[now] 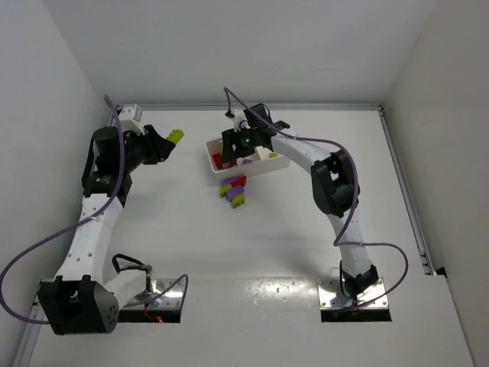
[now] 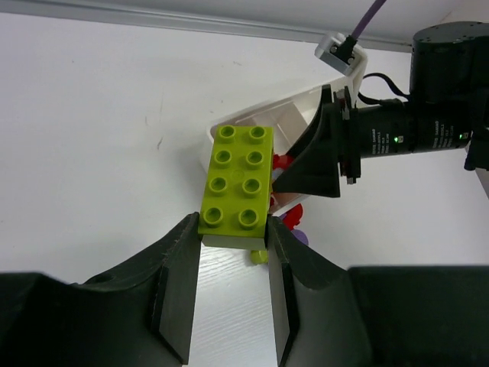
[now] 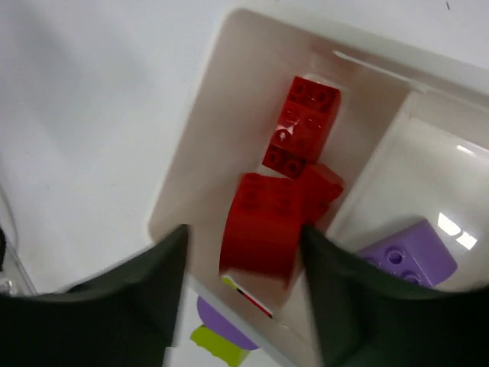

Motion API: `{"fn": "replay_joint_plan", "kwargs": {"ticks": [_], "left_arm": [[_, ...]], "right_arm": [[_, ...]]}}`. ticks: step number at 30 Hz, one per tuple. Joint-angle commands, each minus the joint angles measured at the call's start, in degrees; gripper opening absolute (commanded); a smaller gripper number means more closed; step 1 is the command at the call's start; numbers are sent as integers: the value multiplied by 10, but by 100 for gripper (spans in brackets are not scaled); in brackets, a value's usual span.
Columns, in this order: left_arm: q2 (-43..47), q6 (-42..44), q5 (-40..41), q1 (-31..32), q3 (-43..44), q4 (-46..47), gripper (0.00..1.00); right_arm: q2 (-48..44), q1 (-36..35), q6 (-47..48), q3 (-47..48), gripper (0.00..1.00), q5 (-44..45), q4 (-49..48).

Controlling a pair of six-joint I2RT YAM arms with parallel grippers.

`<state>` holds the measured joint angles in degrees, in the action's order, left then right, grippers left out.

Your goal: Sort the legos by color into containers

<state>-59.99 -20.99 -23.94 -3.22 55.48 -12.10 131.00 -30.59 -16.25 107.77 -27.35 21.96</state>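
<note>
Right now the left claw (image 2: 231,229) is shut tight on one end of a lime green lego (image 2: 237,180). It holds it up in the air, off to the side of the white tray (image 1: 275,162). Most of the brick sticks out past the fingers.

The right claw (image 3: 243,237) hangs over the end box of the tray, where the other red legos (image 3: 306,122) lie. A blurry red lego (image 3: 263,222) sits between its fingers. The fingers look open, with a gap on one side. A purple lego (image 3: 409,256) lies in the next box. A few more legos (image 1: 234,189) wait on the tabletop (image 1: 191,222) just beside the tray.

I think these bricks are light, hard and smooth. They will not bend or break, but they can slip. It seems best to squeeze the flat sides near the middle, not the bumpy top.
</note>
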Motion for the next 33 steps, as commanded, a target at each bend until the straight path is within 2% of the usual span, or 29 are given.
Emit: {"fn": "replay_joint_plan", "kwargs": {"ticks": [1, 5, 8, 12, 13, 14, 16, 18, 21, 22, 23, 24, 26, 31, 33], "left_arm": [[-8, 3, 6, -4, 26, 1, 5], [-37, 3, 6, 8, 31, 15, 5], [-67, 3, 0, 44, 44, 39, 5], [-133, 3, 9, 117, 86, 72, 5], [-151, 3, 16, 131, 98, 78, 5], [-170, 8, 16, 145, 112, 78, 5], [-236, 8, 22, 183, 162, 78, 5], [-283, 8, 29, 217, 222, 78, 5], [-387, 13, 49, 247, 297, 52, 5], [-415, 13, 56, 261, 352, 40, 5], [-471, 13, 61, 267, 383, 17, 5], [-497, 7, 67, 272, 411, 6, 5], [-554, 13, 81, 288, 485, -6, 5], [-631, 38, 103, 320, 613, -48, 5], [-650, 45, 103, 325, 637, -59, 5]], "right_arm": [[1, -3, 18, 34, 68, 26, 0], [-21, -3, 18, 34, 81, 38, 0], [-57, 7, 24, 29, 84, 38, -12], [-192, 32, 31, -30, 86, 84, -33], [-216, 39, 38, -39, 89, 98, -33], [-238, 40, 38, -61, 89, 141, -33], [-305, 54, 45, -89, 89, 192, -21], [-347, 70, 73, -143, 89, 202, -3], [-419, 89, 118, -220, 89, 255, 28], [-437, 104, 130, -252, 89, 274, 35], [-454, 114, 137, -267, 90, 274, 51], [-484, 120, 145, -281, 93, 286, 57], [-514, 141, 156, -321, 93, 328, 63], [-569, 167, 170, -376, 94, 356, 82], [-575, 175, 170, -383, 96, 361, 87]]}}
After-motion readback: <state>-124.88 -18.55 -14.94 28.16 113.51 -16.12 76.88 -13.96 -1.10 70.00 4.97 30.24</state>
